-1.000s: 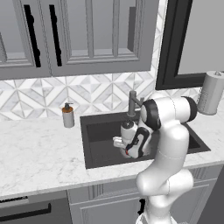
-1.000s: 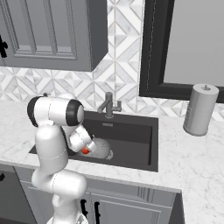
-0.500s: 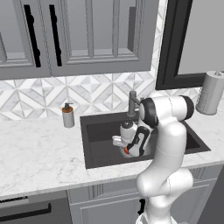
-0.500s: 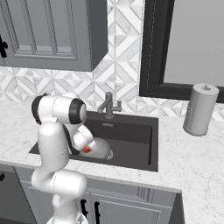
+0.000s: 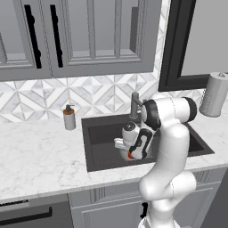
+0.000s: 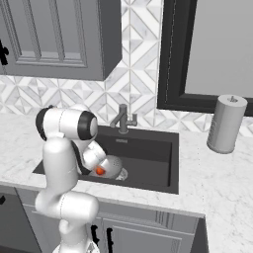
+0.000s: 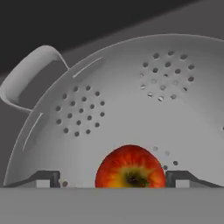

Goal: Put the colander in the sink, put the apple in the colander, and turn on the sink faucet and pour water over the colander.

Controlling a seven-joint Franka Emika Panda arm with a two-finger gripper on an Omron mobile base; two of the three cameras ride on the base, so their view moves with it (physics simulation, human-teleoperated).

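The grey metal colander (image 7: 131, 96) with its loop handle (image 7: 26, 83) sits in the dark sink (image 6: 148, 153) and also appears in the right base view (image 6: 114, 167). The red-orange apple (image 7: 130, 168) rests on the colander's floor, seen as a small red spot (image 6: 99, 171) (image 5: 130, 154) under my hand. My gripper (image 7: 113, 178) hangs low inside the colander, open, its tips spread wider than the apple, with a clear gap on the left side. The dark faucet (image 6: 122, 118) (image 5: 135, 104) stands behind the basin. No water runs from it.
A brown-topped soap dispenser (image 5: 68, 117) stands on the marble counter left of the sink. A paper towel roll (image 6: 225, 123) (image 5: 213, 94) stands on the counter at the right. Grey wall cabinets hang above, and my arm's elbow leans over the basin's front edge.
The jaws have spread wider around the apple, which now lies loose in the colander. The arm has shifted only slightly.
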